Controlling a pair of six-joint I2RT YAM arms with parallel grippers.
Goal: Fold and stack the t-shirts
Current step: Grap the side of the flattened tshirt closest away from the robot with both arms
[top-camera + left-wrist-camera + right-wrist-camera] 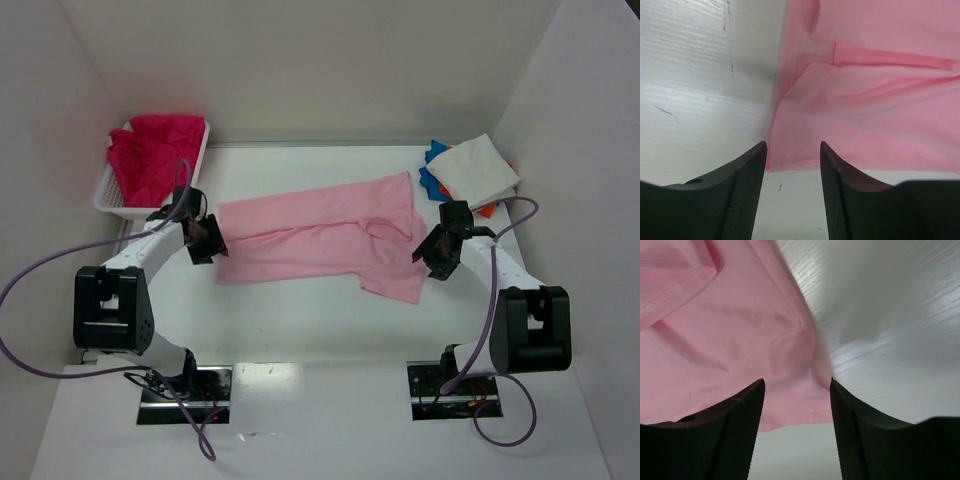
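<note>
Black fingers (740,200) of the left tool (792,150) fill the bottom of the left wrist view. They are spread apart and grip nothing. Just past their tips lies the left edge of the light pink t-shirt (865,110), flat on the white tabletop (700,90). The pink hem sits right by the gap between the two tips.

The right tool (797,385) looks the same in its own view. Its two fingers are wide apart and hold nothing. A corner of the pink shirt lies just in front of them, and bare tabletop shows to the right.

From above, the pink shirt is spread out sideways in the middle of the tabletop, with some wrinkles. The left tool is at its left end and the right tool is at its right end.

In the far left corner stands a white basket (105,200). A magenta-red t-shirt (155,150) is bunched up inside it. In the far right corner is a small pile. A folded white t-shirt (478,168) is on top. A blue t-shirt (431,182) peeks out on its left side, and a bit of an orange t-shirt (487,210) shows at its near edge.
</note>
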